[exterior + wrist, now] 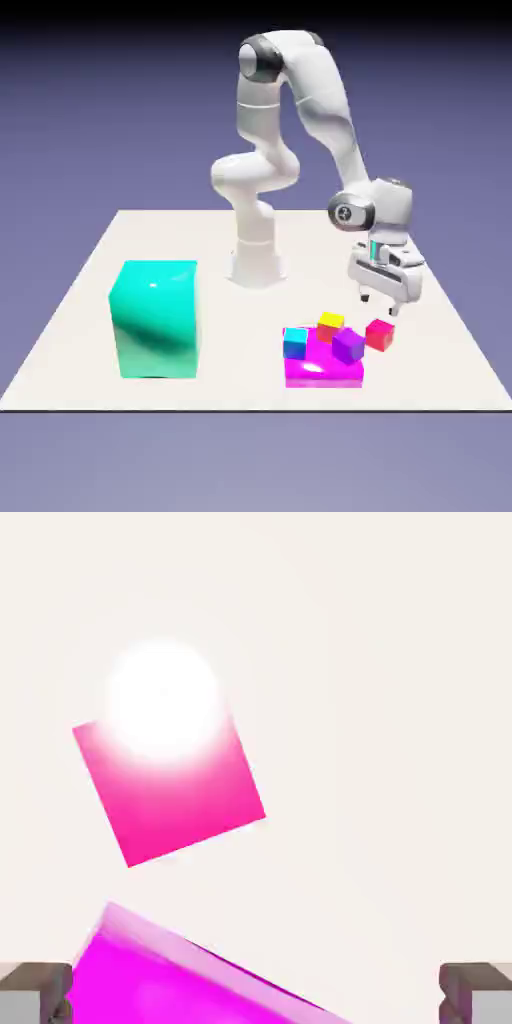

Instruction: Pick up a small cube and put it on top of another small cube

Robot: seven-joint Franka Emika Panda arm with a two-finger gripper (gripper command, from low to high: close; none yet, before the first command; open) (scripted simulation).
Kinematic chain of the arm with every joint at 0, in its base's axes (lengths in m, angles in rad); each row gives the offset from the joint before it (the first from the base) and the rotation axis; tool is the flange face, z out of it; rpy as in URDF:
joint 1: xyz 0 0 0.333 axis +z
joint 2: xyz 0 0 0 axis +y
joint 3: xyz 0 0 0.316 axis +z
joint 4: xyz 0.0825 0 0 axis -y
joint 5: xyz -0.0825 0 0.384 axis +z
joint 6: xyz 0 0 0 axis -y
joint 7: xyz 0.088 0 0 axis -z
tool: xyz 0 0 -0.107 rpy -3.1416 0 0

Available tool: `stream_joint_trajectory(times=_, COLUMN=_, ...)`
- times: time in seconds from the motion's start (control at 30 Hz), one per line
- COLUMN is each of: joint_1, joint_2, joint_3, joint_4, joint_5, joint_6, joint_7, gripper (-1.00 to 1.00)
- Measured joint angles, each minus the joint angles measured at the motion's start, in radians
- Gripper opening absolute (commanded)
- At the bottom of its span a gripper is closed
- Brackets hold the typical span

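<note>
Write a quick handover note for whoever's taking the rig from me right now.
Tool: open, holding nothing, raised near the red cube, which isn't between the fingers.
Task cubes: red one on the table, on the exterior view's right of the magenta block. Yellow, blue and purple cubes are on or right by that block; the task doesn't name the target.
Done: no pick or stack.
Left: grasp red, lift, set on another small cube, release.

"Any writing you can read?"
"None. There's a small dark mark (345, 213) on the arm (322, 110), at the round joint by the hand, but it's too small to make out."
"And in the hand view?"
"No lettering or numbers there."
</note>
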Motion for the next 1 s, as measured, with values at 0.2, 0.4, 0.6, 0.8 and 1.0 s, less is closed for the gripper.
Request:
stream_joint_trajectory(times=0.2, joint_1=0.100, joint_2=0.166, joint_3=-0.120, joint_4=0.055, joint_5=-0.168, joint_6=0.083, joint_7=0.090, gripper=0.00)
stream_joint_trajectory(times=0.4, joint_1=0.098, joint_2=0.162, joint_3=-0.116, joint_4=0.053, joint_5=-0.164, joint_6=0.080, joint_7=0.087, gripper=-1.00)
stream_joint_trajectory(times=0.6, joint_1=0.037, joint_2=-0.051, joint_3=-0.068, joint_4=-0.001, joint_5=0.048, joint_6=-0.082, joint_7=0.003, gripper=-1.00)
stream_joint_trajectory(times=0.8, joint_1=0.098, joint_2=-0.255, joint_3=-0.286, joint_4=-0.022, joint_5=0.230, joint_6=-0.287, joint_7=0.103, gripper=-1.00)
stream_joint_trajectory(times=1.0, joint_1=0.121, joint_2=-0.260, joint_3=-0.374, joint_4=-0.046, joint_5=0.274, joint_6=-0.275, joint_7=0.156, gripper=-1.00)
